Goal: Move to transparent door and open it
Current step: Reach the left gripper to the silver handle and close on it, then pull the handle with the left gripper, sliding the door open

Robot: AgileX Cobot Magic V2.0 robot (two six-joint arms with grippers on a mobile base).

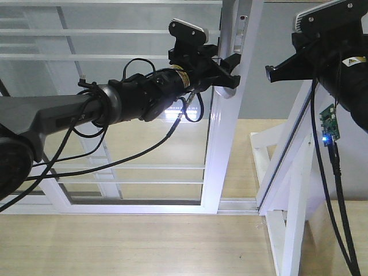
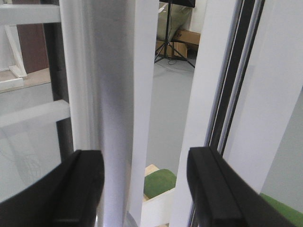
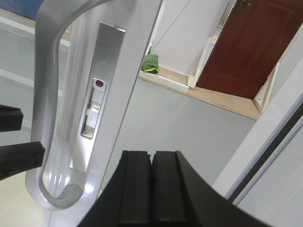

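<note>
Nearest, the right gripper (image 3: 151,158) has its flat black pads pressed together on nothing, while the left gripper (image 2: 146,163) stands wide apart, its blocky black fingers in front of a smooth white metal stile. That stile belongs to the transparent door (image 1: 221,155), straight ahead: clear glass crossed by thin white bars, with a curved brushed-grey handle (image 3: 47,94) and a slim lock plate (image 3: 97,85). Far to the right stands a red-brown wooden door (image 3: 246,42).

The transparent door (image 1: 221,149) fills the front view's left and centre. The left gripper (image 1: 229,68) sits at its handle (image 1: 228,90), upper centre; the right gripper (image 1: 275,72) stands apart, upper right.
</note>
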